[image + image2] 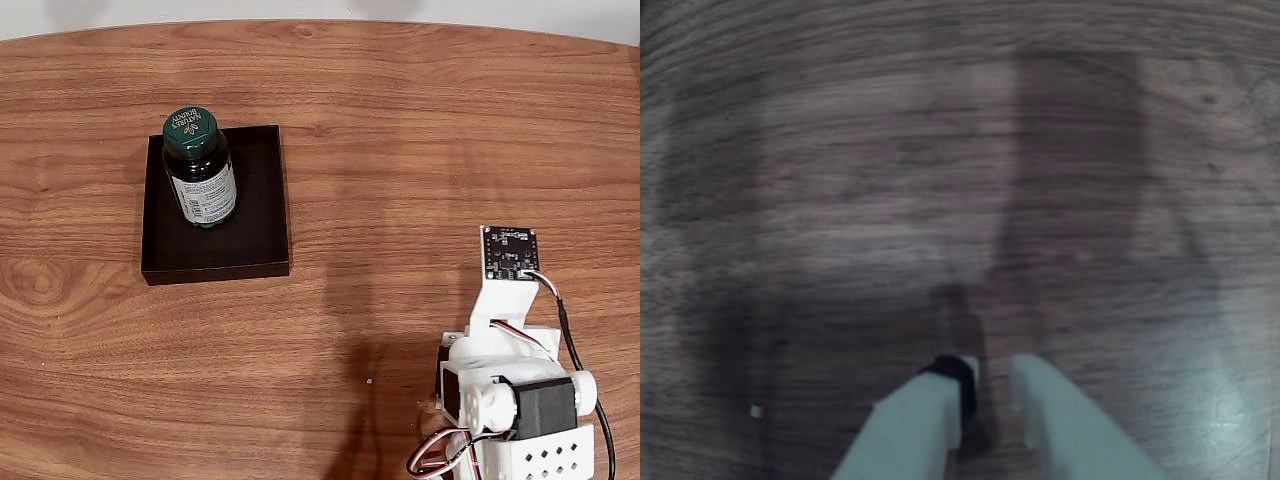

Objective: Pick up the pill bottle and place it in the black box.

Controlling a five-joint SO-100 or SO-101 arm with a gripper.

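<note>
Fixed view: pill bottle (200,168) stands in black box (215,205).
Wrist view: hand (993,385) over bare counter (940,180), fingers nearly closed, grasping nothing.

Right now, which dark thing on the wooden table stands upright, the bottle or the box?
The amber-brown round pill bottle with the green ribbed cap stands upright; the shallow matte black box lies flat beneath it.
</note>
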